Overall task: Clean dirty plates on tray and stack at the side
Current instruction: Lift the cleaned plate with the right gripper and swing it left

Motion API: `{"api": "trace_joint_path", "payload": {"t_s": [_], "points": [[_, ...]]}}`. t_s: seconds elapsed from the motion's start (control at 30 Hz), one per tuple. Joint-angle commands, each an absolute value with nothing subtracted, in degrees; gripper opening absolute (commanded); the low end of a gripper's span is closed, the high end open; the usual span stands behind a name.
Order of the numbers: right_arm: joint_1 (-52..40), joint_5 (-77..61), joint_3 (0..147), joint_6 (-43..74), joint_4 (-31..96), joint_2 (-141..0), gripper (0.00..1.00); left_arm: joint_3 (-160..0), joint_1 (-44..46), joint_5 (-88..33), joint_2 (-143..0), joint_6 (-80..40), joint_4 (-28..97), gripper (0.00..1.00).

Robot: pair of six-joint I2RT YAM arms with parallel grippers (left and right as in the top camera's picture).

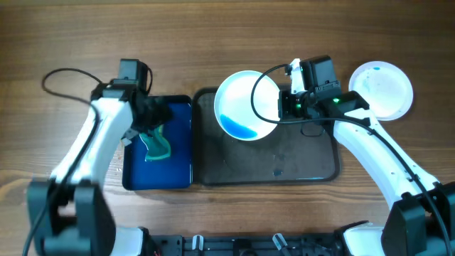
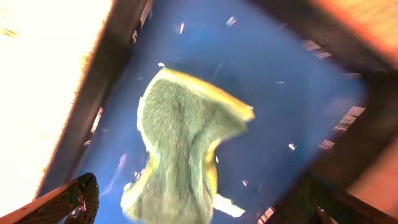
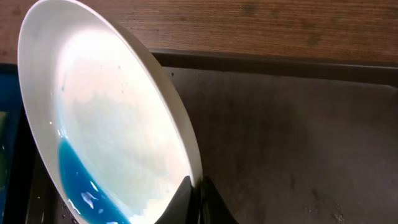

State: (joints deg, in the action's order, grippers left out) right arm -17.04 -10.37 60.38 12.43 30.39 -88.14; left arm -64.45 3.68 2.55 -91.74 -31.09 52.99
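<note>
Your right gripper (image 1: 283,107) is pinching the rim of a white plate (image 1: 245,99), its two fingers closed tight on the edge at the plate's right side. You are holding that plate tilted steeply above the dark tray (image 1: 298,156), over the tray's far left part. Its raised edge is nearest the gripper and its low edge is leaning toward the blue tray (image 1: 181,149). Blue liquid (image 1: 238,128) is pooling along the low rim of the plate, while the rest of its face is showing white with a faint film. In the right wrist view the fingers are gripping the rim at the bottom of the picture, and the dark tray's floor is lying bare behind the plate.

Your left gripper (image 1: 151,121) is hanging over the blue tray, which is sitting just beside the dark tray on its left. Its fingers are standing wide apart and are holding nothing. A green cloth (image 2: 183,137) with a yellow edge is lying crumpled on the blue tray's floor below the gripper, free of both fingers. The left wrist view is blurring, so fine detail of the cloth is hard to make out.

A second plate (image 1: 384,89) is resting on the counter (image 1: 227,35) to the right of the dark tray, apart from it and looking plain white. You cannot tell from above whether another one is lying under it.
</note>
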Motion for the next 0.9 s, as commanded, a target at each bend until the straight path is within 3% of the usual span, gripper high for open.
{"api": "trace_joint_path", "payload": {"t_s": [0.0, 0.33, 0.63, 0.87], "points": [[-16.9, -10.0, 62.0, 10.5, 30.3, -86.4, 0.04, -64.6, 3.7, 6.5, -81.7, -30.3, 53.8, 1.0], [-16.9, -10.0, 62.9, 7.0, 31.8, -86.3, 0.04, -64.6, 3.7, 15.8, -58.1, -28.7, 55.2, 1.0], [-24.9, -3.0, 76.2, 6.0, 45.5, -86.8, 0.04, -64.6, 3.4, 21.0, -54.5, -29.3, 60.9, 1.0], [-32.4, -2.5, 78.0, 7.5, 45.3, -92.4, 0.04, -64.6, -4.7, 23.6, -51.6, -33.9, 61.3, 1.0]]}}
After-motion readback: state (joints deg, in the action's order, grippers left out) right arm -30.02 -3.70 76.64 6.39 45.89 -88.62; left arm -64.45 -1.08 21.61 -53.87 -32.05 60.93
